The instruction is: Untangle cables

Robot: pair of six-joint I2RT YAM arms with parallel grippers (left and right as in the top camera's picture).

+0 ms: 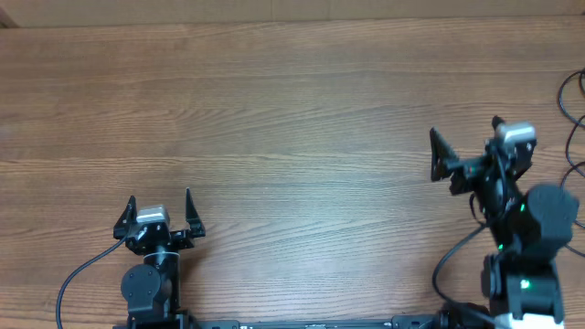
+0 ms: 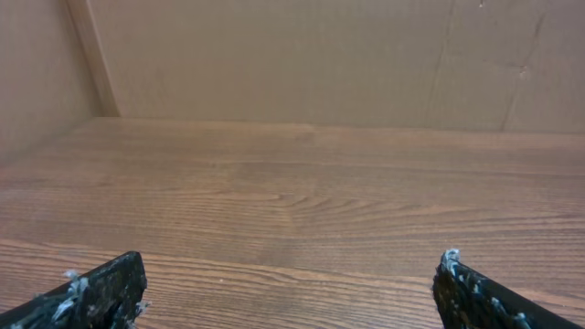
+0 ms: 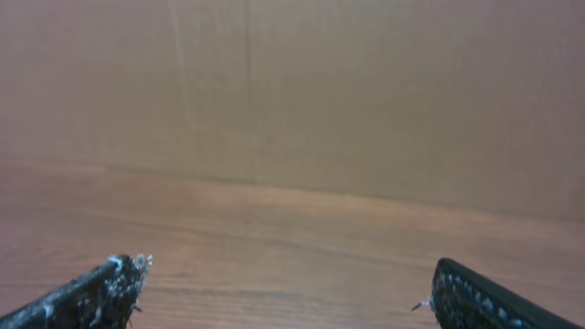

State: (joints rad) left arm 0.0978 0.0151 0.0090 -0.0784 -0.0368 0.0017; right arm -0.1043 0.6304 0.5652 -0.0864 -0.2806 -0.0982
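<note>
Right gripper near the bench's right edge, fingers spread wide, nothing between them. Left gripper by the near edge toward the left corner, fingers also wide, holding nothing. Cables: thin black loops at the right edge of the bench, partly cut off by the frame, apart from both grippers.

Even, soft lighting; faint shadows; overhead sharp; right wrist view hazy, background blurred.
</note>
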